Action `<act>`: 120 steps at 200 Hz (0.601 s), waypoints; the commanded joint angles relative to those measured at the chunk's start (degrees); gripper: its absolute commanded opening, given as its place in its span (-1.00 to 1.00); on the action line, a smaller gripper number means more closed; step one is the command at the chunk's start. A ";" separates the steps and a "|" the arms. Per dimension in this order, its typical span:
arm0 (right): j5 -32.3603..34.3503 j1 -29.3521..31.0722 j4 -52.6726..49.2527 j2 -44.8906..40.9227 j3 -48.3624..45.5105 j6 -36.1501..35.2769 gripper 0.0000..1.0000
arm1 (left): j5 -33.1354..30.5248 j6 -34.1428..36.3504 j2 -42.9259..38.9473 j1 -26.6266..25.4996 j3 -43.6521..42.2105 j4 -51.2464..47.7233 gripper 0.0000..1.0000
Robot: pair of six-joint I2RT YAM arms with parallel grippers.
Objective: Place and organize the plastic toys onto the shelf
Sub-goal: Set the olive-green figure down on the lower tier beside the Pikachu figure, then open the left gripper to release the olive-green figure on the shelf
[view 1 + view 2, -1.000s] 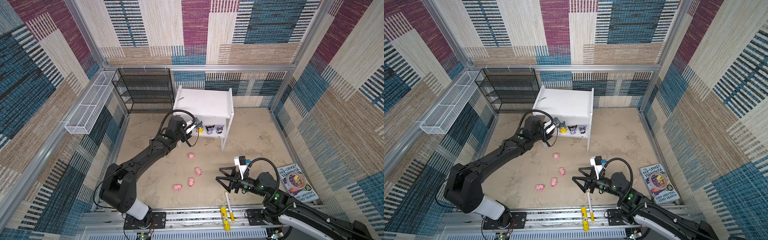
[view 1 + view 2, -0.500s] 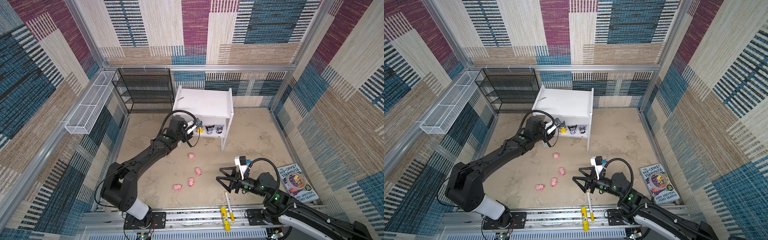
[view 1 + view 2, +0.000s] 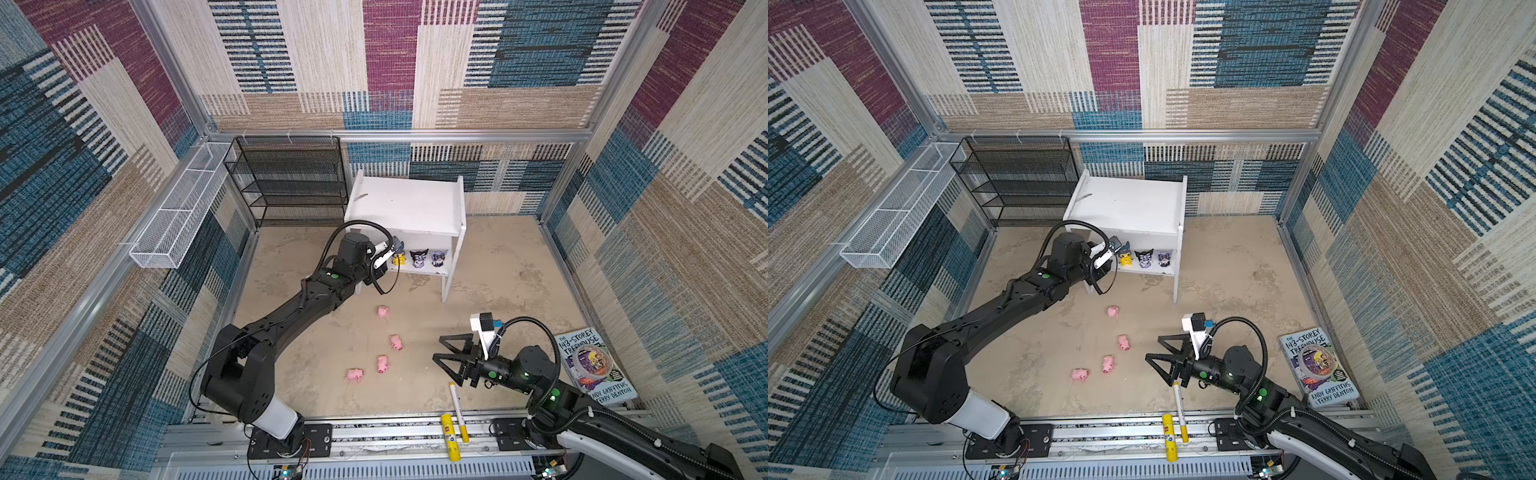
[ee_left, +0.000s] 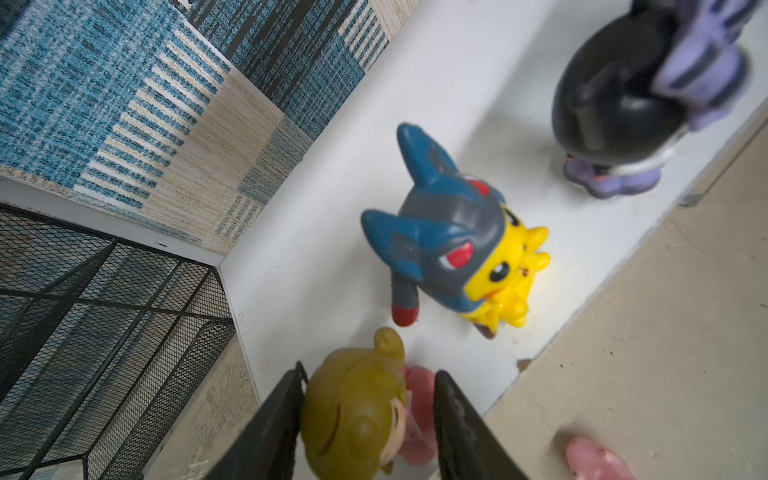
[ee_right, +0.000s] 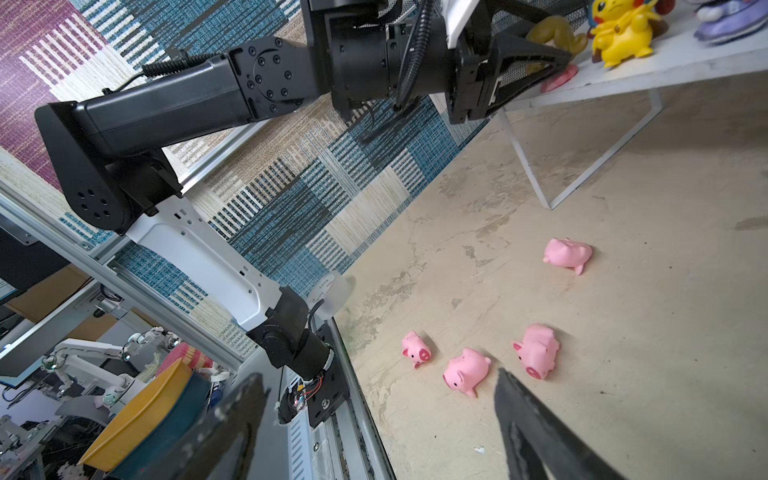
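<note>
My left gripper (image 4: 370, 372) reaches onto the lower board of the white shelf (image 3: 407, 203) at its left end, open around the blond-haired pink doll (image 4: 353, 415). The doll stands on the board; one finger touches its hair, the other stands apart. Beside it on the same board stand the yellow figure with blue hood (image 4: 494, 266) and two black-and-purple figures (image 3: 419, 258) (image 3: 438, 257). Several pink pigs (image 3: 382, 311) (image 3: 395, 342) (image 3: 382, 363) lie on the floor in front. My right gripper (image 3: 438, 348) hovers open and empty right of the pigs (image 5: 465, 371).
A black mesh rack (image 3: 286, 183) stands left of the shelf, and a long white wire basket (image 3: 178, 212) hangs on the left wall. A yellow-capped marker (image 3: 457, 409) and a yellow tube (image 3: 449, 436) lie at the front rail. A book (image 3: 594, 365) lies at the right.
The left gripper's jaws have spread apart around the doll at the shelf's lower board. The right arm and the pigs have not moved.
</note>
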 commanded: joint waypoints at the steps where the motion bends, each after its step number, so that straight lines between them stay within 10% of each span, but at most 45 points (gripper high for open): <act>1: 0.47 -0.03 1.71 -0.12 -0.17 0.64 0.74 | -1.21 0.25 -0.77 0.08 0.17 2.65 0.07; 120: 0.40 -0.02 1.72 -0.80 -0.45 0.78 0.74 | -2.22 -0.36 -5.54 -1.22 -2.65 2.23 0.13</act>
